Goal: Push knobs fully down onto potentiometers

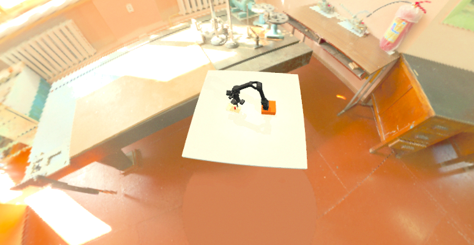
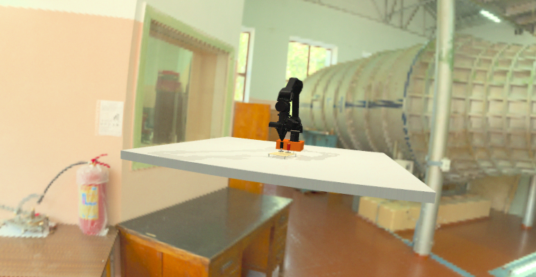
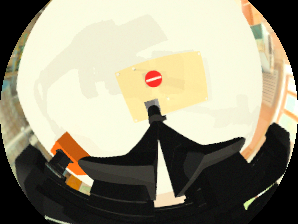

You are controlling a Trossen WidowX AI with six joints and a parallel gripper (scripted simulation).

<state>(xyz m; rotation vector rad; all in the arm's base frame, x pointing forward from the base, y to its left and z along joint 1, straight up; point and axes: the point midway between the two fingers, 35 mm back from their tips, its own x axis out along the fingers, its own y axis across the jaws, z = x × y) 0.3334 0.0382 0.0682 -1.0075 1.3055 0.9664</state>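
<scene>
The circuit board (image 1: pixel 228 108) (image 2: pixel 276 154) (image 3: pixel 187 75) stands on short legs on the table. A red knob (image 1: pixel 234 108) (image 2: pixel 288 146) (image 3: pixel 153 74) with a white line stands upright near the board's middle in the wrist view. A black knob (image 2: pixel 281 145) (image 3: pixel 154 111) stands upright beside it, at the board's edge nearest my fingers in that view. In the exterior view a narrow shaft shows below the black knob. My gripper (image 2: pixel 282 140) (image 3: pixel 156 124) is shut and empty, pointing down, tips right at the black knob's top. Whether they touch is unclear.
The arm's orange base block (image 1: pixel 268 108) (image 2: pixel 296 146) (image 3: pixel 75 147) stands on the white table (image 1: pixel 245 147) (image 2: pixel 337 166) beyond the board in the exterior view. The arm arches from it over to the board. Its shadow falls across the table.
</scene>
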